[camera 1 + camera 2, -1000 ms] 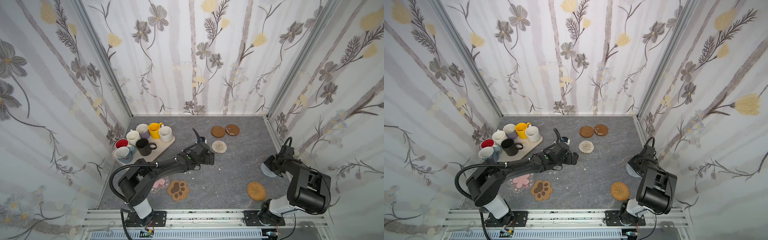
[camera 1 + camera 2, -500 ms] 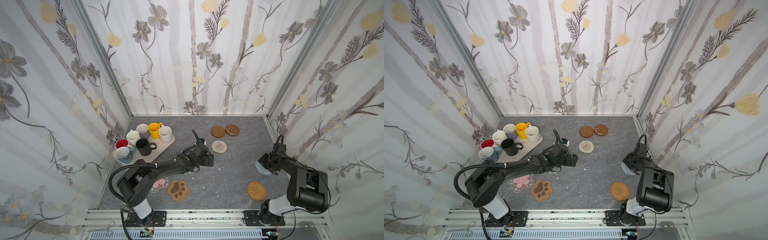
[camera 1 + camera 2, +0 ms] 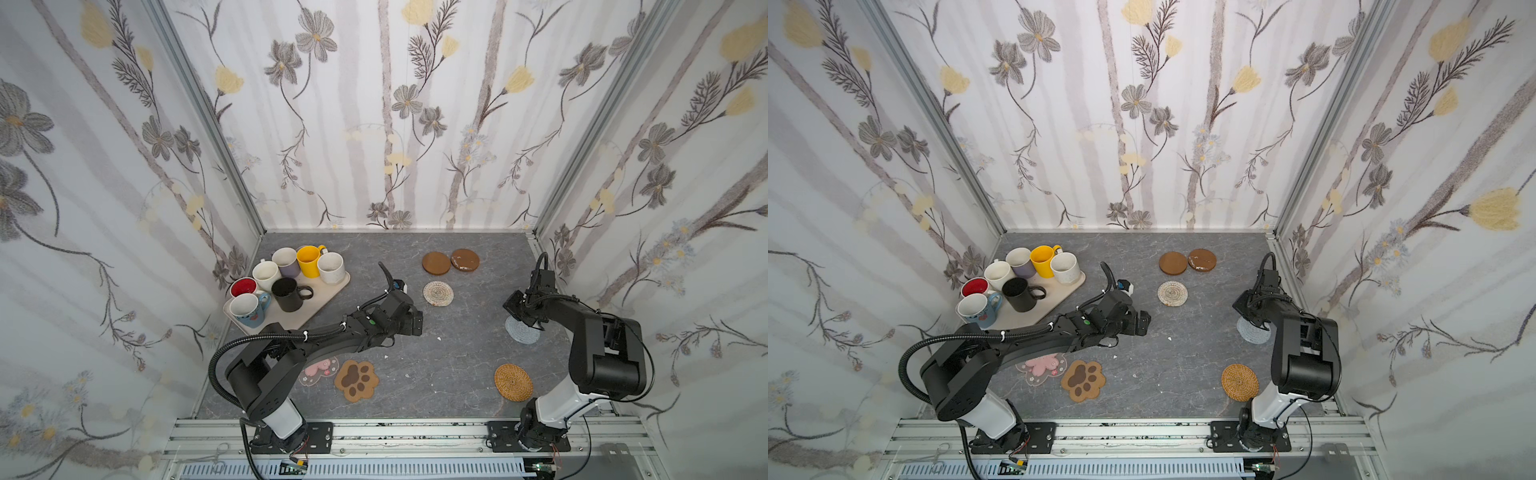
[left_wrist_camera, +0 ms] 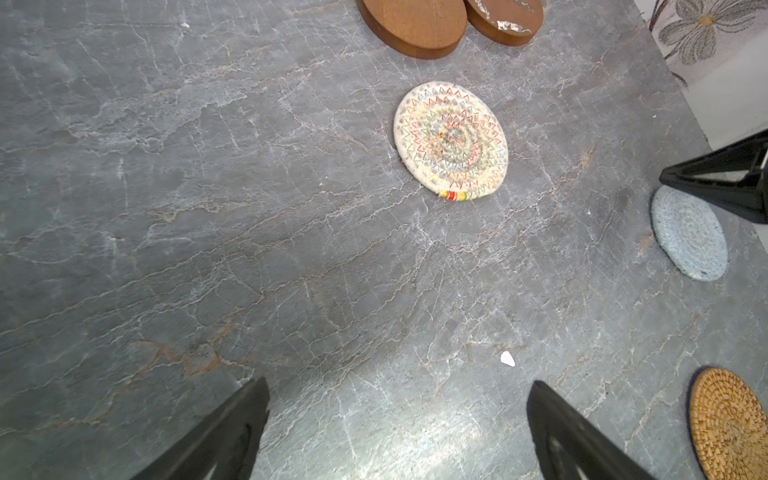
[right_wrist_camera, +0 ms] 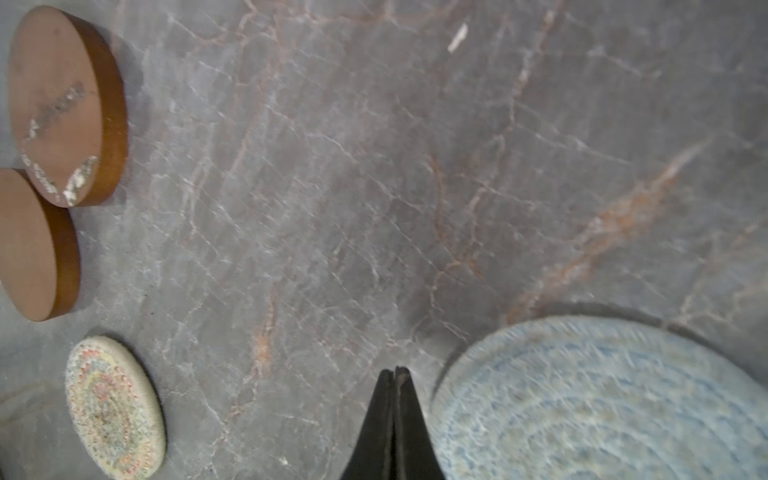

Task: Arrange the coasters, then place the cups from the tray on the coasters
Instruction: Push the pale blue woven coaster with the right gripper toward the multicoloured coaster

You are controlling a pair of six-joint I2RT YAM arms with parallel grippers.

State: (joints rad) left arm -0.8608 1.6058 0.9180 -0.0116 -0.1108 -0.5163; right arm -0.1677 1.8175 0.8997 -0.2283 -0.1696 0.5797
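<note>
Clearly, the right gripper (image 5: pixel 392 372) was closed and empty, just beside the grey coaster (image 5: pixel 602 399); a push could slip over its soft edge. The left gripper (image 4: pixel 399 384) hung wide open, empty. Cups (image 3: pixel 286 293) stood on the tray (image 3: pixel 322 296). Whether the tips touched the table (image 5: pixel 374 187) was unclear.

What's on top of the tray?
Seven cups stand on the tray, packed close. Only part of it shows bare; the cups cover the rest, so anything under them is hidden.
</note>
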